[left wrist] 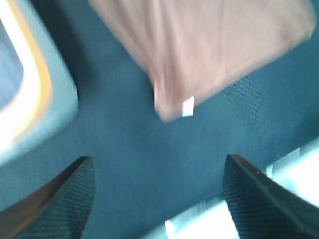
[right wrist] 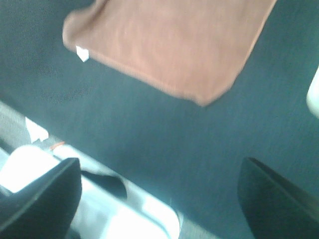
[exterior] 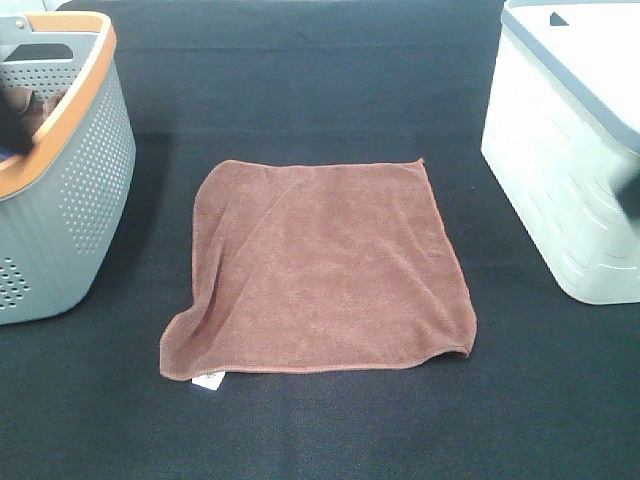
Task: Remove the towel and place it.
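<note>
Lying flat on the dark table cloth (exterior: 330,430), the brown towel (exterior: 320,270) is seen between the grey basket (exterior: 70,190), cut off at the frame edge, and the white bin (exterior: 570,160). Both wrist views are blurred; the left gripper (left wrist: 157,194) and right gripper (right wrist: 159,199) are spread wide, nothing held.

High overhead; both wrist views showing towel (exterior: 318,270).

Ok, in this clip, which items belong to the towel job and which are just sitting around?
Part of the job:
- brown square microfibre towel, spread flat on the table
- left gripper, open, empty
- right gripper, open, empty

Possibly just nearby (the task names no destination):
- grey perforated plastic basket with orange rim
- white plastic bin with grey rim
- black cloth-covered table
</note>
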Motion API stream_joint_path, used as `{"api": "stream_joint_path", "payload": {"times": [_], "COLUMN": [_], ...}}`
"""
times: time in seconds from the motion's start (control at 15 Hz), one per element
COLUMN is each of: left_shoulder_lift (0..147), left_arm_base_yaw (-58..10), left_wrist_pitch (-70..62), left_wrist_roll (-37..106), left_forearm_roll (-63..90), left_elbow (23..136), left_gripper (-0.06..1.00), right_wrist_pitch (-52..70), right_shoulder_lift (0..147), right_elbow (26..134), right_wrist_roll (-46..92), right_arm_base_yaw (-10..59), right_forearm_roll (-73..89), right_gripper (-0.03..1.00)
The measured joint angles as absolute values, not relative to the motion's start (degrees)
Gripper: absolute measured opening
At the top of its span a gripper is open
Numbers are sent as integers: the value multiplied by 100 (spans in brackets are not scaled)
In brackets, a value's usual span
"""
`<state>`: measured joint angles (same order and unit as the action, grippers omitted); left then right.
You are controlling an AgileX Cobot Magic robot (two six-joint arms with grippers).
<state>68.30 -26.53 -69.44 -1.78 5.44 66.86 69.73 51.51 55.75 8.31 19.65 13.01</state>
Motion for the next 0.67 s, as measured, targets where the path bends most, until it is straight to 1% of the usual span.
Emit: {"api": "stream_joint_path", "payload": {"times": [0.4,0.53,0.67], "left_shoulder_lift": [4962,4360,3982], "left_arm_base_yaw": [-2653,-2653,-2653], "left_wrist_pitch": [-6784,-6251,-5787], "left_wrist_roll": [-212,-212,-120], "left_forearm_roll": [556,556,556], "left_elbow": [4057,3484,3100], "left_gripper": [69,69,69], "right_wrist_pitch": [7002,7002,6818], "right_shoulder_lift": [3358,2859,2515], "right_elbow": [3570,3237,3151], "right_wrist_roll": [825,808,808], "right_arm_base_yaw": [1965,1965,1965], "right_forearm_roll": [997,791,710], "right_gripper": [81,81,81]}}
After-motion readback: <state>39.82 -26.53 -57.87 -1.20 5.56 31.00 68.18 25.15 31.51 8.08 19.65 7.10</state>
